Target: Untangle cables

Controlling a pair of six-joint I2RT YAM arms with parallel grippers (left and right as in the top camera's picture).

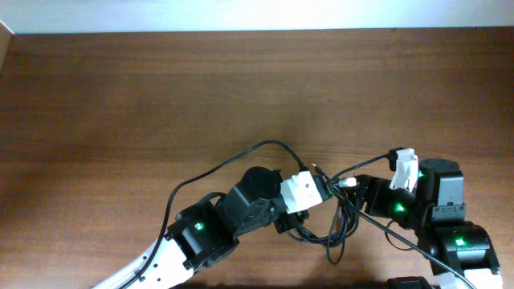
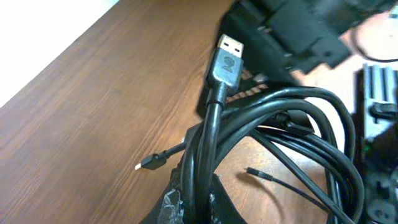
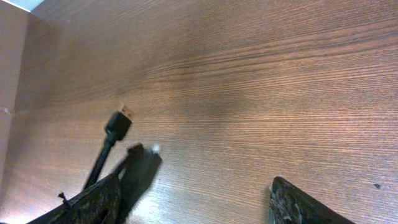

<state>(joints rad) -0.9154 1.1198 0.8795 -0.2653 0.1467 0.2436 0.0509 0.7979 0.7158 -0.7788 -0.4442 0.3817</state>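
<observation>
Pinching the cables (image 1: 340, 218): left gripper (image 2: 189, 202) is pressed together on the black bundle, and several cords run up out from between its fingers. Straight ahead of those fingertips stands a USB-A plug (image 2: 226, 58), long axis roughly in line with the fingers, metal end pointing away from the pincer and tilted a little right. The rest of the bundle bows out in loops to the right of the fingers, and overhead it hangs as a loose tangle just off the tip, between the two arms. Left of the fingers a small connector (image 2: 149, 163) with a pale tip sticks out in the air, pointing left and away from the bundle. On the right, a thin lead (image 2: 259, 175) ends in a tiny tip pointing back toward the fingers. Right gripper (image 3: 193, 193) is spread wide with only bare wood between its fingers. The same kind of USB plug sits ahead of the finger at that view's left, metal end pointing away and up-right, its cord running back beside that finger. Hard to read: the left pincer's contact point is cut off by the frame bottom, so I can't count how many cords are clamped. The right arm housing (image 2: 298, 31) is a blur behind the plug. Both right fingers are cropped at the lower edge. Overhead, loop crossings are too fine to trace.
</observation>
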